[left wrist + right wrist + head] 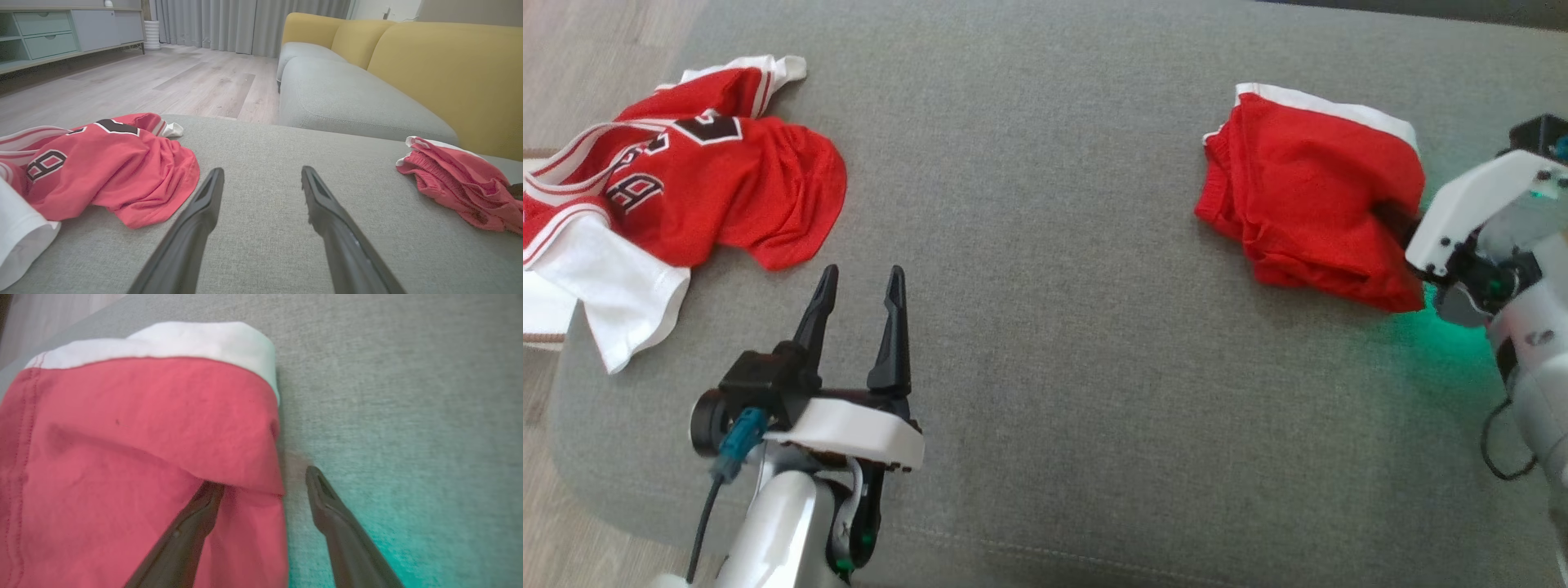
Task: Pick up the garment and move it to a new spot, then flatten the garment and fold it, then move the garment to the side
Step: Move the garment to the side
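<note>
Right end effector (263, 477) spread astride edge, folded white-banded red garment (122, 428).

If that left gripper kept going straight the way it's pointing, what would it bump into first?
Nothing right away: ahead of the left gripper lies bare grey cushion. The red jersey sits just off to its left, so it would probably pass beside it, though depth is hard to judge.

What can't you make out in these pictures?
Right wrist view: one fingertip of the right gripper sits under a fold of the red fabric shorts with white band.
Head view: shorts mostly hide that gripper's fingers.
Head view: crumpled red jersey with black lettering, cut by left edge.
</note>
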{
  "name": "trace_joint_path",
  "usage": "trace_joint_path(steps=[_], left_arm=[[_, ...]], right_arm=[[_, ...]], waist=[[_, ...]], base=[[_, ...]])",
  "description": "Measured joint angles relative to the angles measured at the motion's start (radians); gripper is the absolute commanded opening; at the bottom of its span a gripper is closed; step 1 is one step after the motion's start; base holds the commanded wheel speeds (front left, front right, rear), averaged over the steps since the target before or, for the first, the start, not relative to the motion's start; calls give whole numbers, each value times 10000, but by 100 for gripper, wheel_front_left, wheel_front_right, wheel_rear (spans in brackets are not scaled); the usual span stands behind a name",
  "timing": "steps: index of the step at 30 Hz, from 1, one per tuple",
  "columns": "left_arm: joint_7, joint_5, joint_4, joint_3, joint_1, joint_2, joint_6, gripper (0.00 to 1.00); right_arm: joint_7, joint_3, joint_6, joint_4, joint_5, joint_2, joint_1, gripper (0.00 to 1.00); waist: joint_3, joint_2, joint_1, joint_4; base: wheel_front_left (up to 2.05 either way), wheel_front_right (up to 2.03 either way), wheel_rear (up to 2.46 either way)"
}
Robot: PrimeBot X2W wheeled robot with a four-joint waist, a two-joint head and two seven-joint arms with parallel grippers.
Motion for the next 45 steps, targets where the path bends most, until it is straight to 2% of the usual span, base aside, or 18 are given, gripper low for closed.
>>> trace_joint_path(steps=[3,4,5,6,14,21,31,36,41,45], left_arm=[[0,0,2,-2,-17,0,69,100],[0,-2,4,-17,-25,0,69,100],[0,0,10,-36,-37,0,69,100],[0,0,23,-71,-61,0,69,100],[0,6,138,-171,-160,0,-27,100],[0,104,222,-405,-204,2,-383,100],[-2,27,639,-1400,-1016,-4,-433,100],[-2,-29,784,-1852,-1343,-13,-431,100],[2,4,851,-2255,-1935,-27,-428,100],[58,29,880,-2280,-2333,-17,-399,100]], right_arm=[[0,-38,0,-6,219,115,-118,100],[-2,-35,0,-48,313,161,-111,72],[-13,-6,0,-123,357,201,-94,29],[-52,12,0,-199,391,236,-71,0],[-984,481,0,-940,646,324,71,0],[-982,1139,0,-1152,769,71,66,0],[-1214,1755,0,-1522,1421,19,75,0],[-1406,1981,0,-1687,1651,-169,80,0],[-1515,2518,0,-1799,1569,-1037,-93,0],[-1561,3329,0,-1795,736,-2092,-1075,0]], waist=[[71,0,1,20],[64,0,0,-4],[50,0,0,-35],[24,0,1,-72],[-323,0,0,-737],[-629,0,0,-1962],[-674,0,0,-3997],[-451,0,0,-4492],[263,0,0,-4560],[943,0,1,-4351]], base=[[0,0,0],[0,0,0],[0,0,0],[0,0,0],[0,0,0],[0,0,0],[0,0,0],[0,0,0],[0,0,0],[0,0,0]])
